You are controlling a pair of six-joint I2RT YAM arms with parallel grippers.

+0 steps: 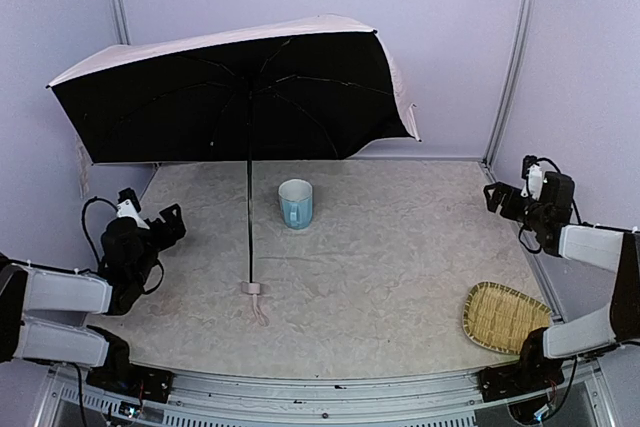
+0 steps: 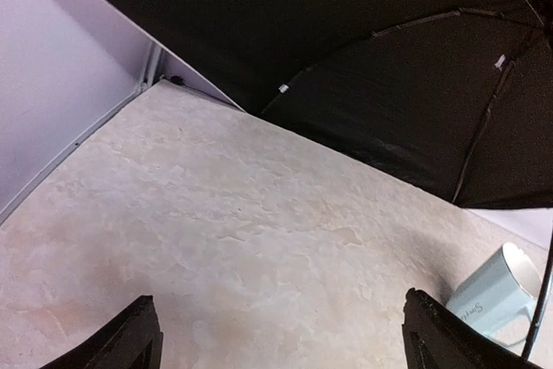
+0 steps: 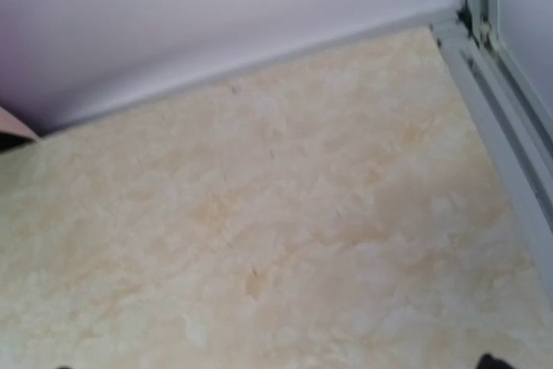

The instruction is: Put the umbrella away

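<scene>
The umbrella (image 1: 240, 97) is open, with its pale pink canopy tilted toward the back wall and its black lining facing me. Its thin black shaft (image 1: 249, 217) runs down to the small pink handle (image 1: 253, 289), which rests on the table with its strap. My left gripper (image 1: 150, 205) is open and empty at the left. In the left wrist view (image 2: 281, 347) the black lining (image 2: 389, 66) hangs above it. My right gripper (image 1: 510, 182) is open and empty at the far right, well away from the umbrella. A pink canopy tip (image 3: 13, 127) shows in the right wrist view.
A pale blue mug (image 1: 296, 203) stands just right of the shaft, and it also shows in the left wrist view (image 2: 492, 295). A woven bamboo tray (image 1: 503, 315) lies at the front right. Purple walls close in the back and both sides.
</scene>
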